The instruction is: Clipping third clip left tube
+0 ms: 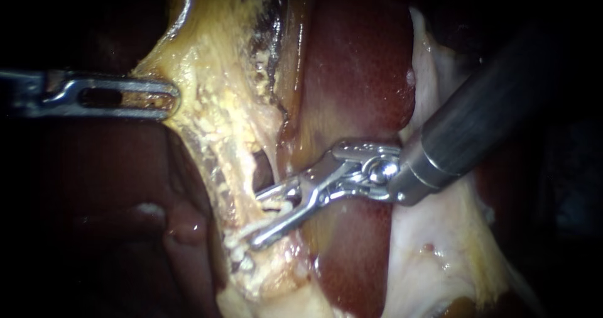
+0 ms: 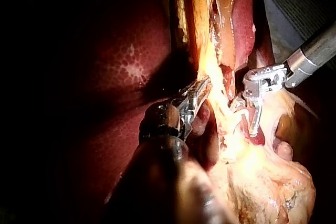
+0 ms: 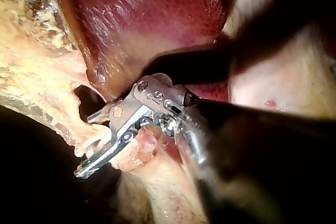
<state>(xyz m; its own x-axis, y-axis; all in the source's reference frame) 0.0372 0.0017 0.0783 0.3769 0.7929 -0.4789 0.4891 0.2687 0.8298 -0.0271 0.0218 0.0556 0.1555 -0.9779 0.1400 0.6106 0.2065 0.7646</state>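
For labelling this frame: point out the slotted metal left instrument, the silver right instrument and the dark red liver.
slotted metal left instrument (image 1: 168, 98): endoscope view, its tip.
silver right instrument (image 1: 256, 220): endoscope view, midway between its open jaws' tips.
dark red liver (image 1: 358, 73): endoscope view, its smooth middle.

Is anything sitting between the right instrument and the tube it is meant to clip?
Nothing visible does: the right instrument straddles the pale tube, with the liver behind it.
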